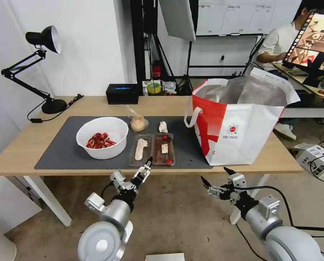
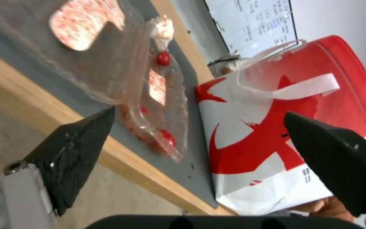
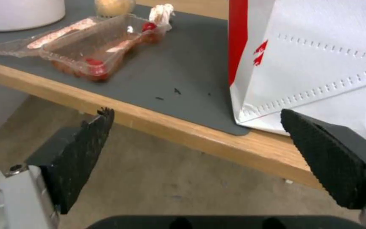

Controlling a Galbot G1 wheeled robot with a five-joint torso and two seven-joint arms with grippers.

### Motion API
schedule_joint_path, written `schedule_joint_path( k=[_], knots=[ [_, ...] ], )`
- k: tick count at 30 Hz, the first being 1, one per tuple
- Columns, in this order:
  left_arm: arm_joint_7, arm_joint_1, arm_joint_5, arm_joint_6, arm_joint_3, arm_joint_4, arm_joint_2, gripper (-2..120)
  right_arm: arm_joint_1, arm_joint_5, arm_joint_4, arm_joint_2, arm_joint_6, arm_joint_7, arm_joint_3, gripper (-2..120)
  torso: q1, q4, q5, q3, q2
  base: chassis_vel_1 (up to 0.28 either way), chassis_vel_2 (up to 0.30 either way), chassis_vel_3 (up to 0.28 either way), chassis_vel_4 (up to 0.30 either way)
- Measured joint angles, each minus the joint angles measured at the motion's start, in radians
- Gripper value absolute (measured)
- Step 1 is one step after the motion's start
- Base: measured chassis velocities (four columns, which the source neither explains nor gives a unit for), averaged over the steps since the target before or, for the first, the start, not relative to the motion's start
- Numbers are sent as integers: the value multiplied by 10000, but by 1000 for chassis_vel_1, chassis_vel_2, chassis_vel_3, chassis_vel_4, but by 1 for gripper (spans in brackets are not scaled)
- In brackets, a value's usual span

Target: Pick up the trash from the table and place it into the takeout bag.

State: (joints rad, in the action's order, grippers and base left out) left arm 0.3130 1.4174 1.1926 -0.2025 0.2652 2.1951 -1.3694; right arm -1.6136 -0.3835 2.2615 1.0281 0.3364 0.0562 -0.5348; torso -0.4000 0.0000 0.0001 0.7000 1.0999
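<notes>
Trash lies spread over the dark mat of the table in the head view: a white bowl with red shell scraps on the left, a knotted clear bag holding a beige lump behind it, a crumpled tissue a little to the right, and the clear hinged tray lying open near the front edge. The takeout bag stands upright at the right end of the mat, mouth open and foil lining showing. The left gripper hangs just off the table's front edge, right in front of the tray, holding nothing; the right gripper waits lower, in front of the bag, also with nothing in it. From the left wrist view, the left gripper's black fingers are spread wide with the tray's near corner beyond the gap, so the step in hand looks like taking the tray. A good grasp would probably slide one finger under the thin rim and the other over it, closing gently, since the plastic seems flimsy and the open lid could flop; red bits inside may spill if it tips. In the right wrist view, the right gripper's fingers are likewise wide apart below the table edge, the bag's white wall close by, well placed to steady the bag if needed.
</notes>
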Motion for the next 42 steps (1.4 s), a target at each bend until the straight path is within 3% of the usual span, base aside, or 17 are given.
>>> schedule_joint_path(
  k=[15, 42],
  knots=[
    [947, -923, 347, -313, -448, -585, -273, 100, -25, 31, -81, -11, 5, -8, -12, 100, 0, 0, 0, -1, 0, 0, 0, 0, 0],
    [1250, -1251, 658, -277, -302, -1058, -338, 100, -72, 247, -172, 312, -16, -21, 84, 100, 0, 0, -1, -1, 0, 0, 0, 0, 0]
  ],
)
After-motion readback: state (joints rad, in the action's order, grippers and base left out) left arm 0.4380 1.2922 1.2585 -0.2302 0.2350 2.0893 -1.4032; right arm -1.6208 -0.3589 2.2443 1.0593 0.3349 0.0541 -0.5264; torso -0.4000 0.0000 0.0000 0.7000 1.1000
